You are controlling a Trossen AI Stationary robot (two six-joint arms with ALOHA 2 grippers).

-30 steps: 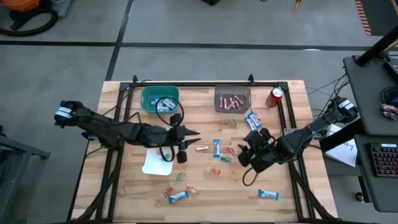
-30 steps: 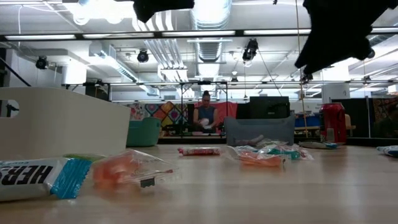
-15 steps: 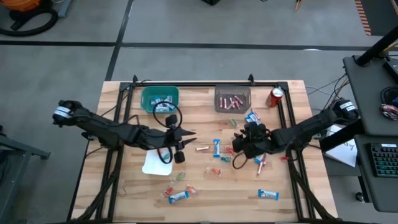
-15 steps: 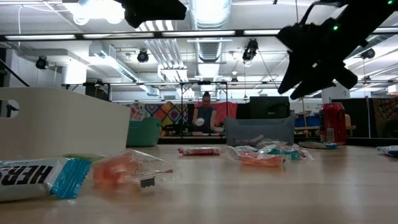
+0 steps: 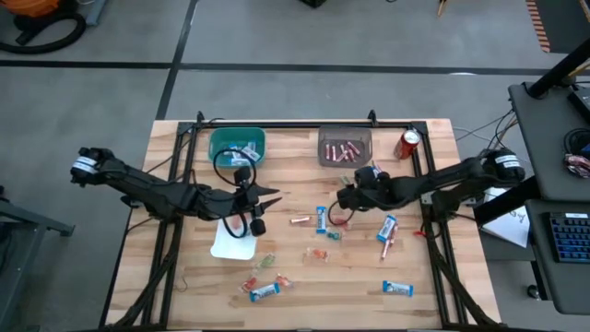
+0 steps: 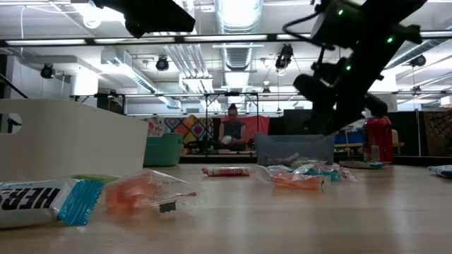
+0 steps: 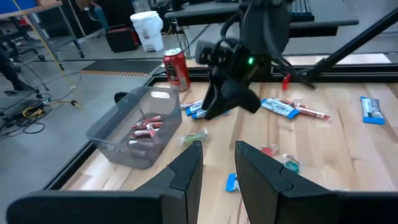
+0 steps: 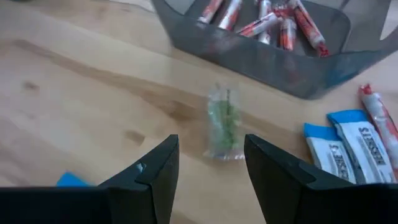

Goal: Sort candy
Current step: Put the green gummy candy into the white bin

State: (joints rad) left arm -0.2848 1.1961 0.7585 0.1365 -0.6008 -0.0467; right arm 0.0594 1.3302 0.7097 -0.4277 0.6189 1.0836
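Candy lies scattered on the wooden table: blue-and-white bars (image 5: 321, 219), a pink stick (image 5: 300, 220) and small coloured pieces (image 5: 317, 254). A grey bin (image 5: 345, 148) holds pink sticks (image 8: 267, 22), and a green bin (image 5: 237, 146) holds blue bars. My right gripper (image 8: 211, 165) hangs open above a clear-wrapped green piece (image 8: 222, 121) just in front of the grey bin; in the high view it (image 5: 341, 197) is at mid-table. My left gripper (image 5: 275, 195) hovers left of centre, its fingers (image 7: 217, 165) slightly apart with nothing between them.
A red can (image 5: 408, 143) stands at the far right beside the grey bin. A white tray (image 5: 230, 240) sits under my left arm. Two blue bars (image 8: 345, 146) and a pink stick (image 8: 378, 112) lie close to the green piece. More candy (image 5: 263, 288) lies near the front edge.
My right gripper has swung toward the table's left and far side and come down, turning at the wrist, from above the candy at right centre to over the green piece by the grey bin. My left gripper has drawn back a little toward the left edge.
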